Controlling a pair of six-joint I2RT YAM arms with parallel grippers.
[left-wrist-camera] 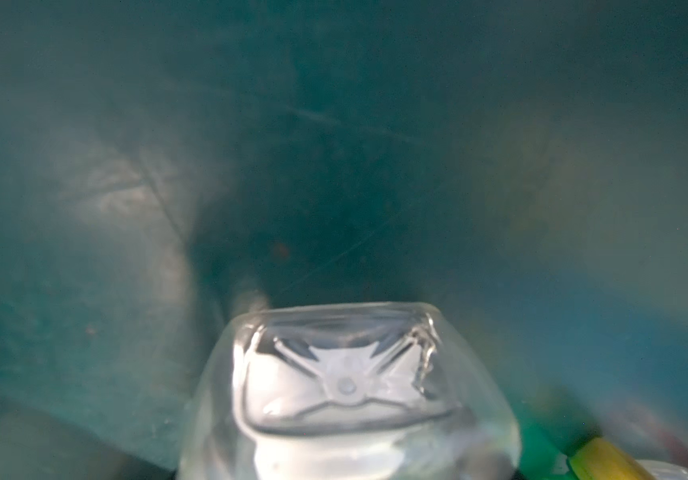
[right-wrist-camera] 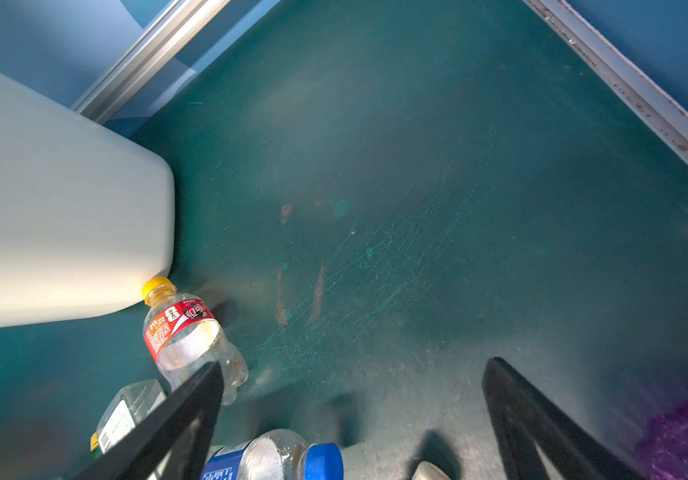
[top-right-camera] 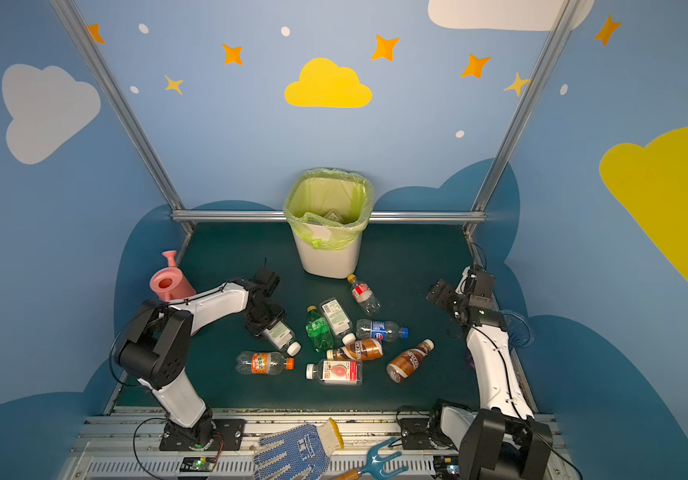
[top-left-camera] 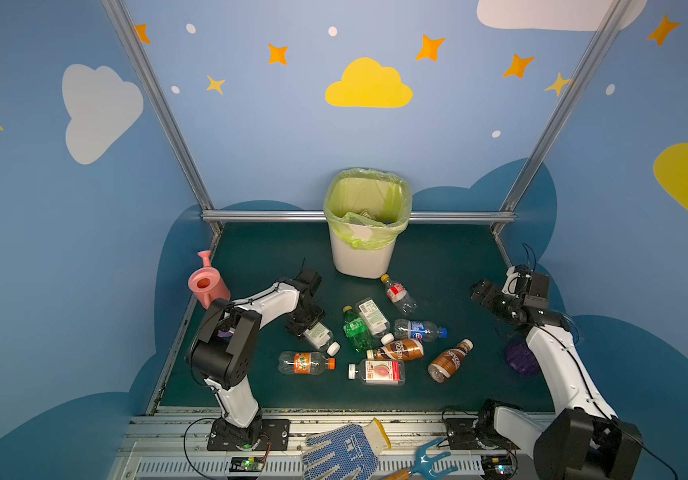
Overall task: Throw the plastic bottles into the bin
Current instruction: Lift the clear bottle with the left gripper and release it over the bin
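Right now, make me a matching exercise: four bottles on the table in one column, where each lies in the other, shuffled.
Bottles:
1. red-label bottle
2. orange-label bottle
3. blue-cap bottle
4. white-cap bottle

Places:
A. under the left gripper
B. cap beside the bin
C. alone at the left front of the pile
D. just right of the green bottle and its square neighbour

Pairs: 1-B, 2-C, 3-D, 4-A

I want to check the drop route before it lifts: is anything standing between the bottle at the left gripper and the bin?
Nothing visible does: bare mat lies between the white-capped bottle at the left gripper and the bin.
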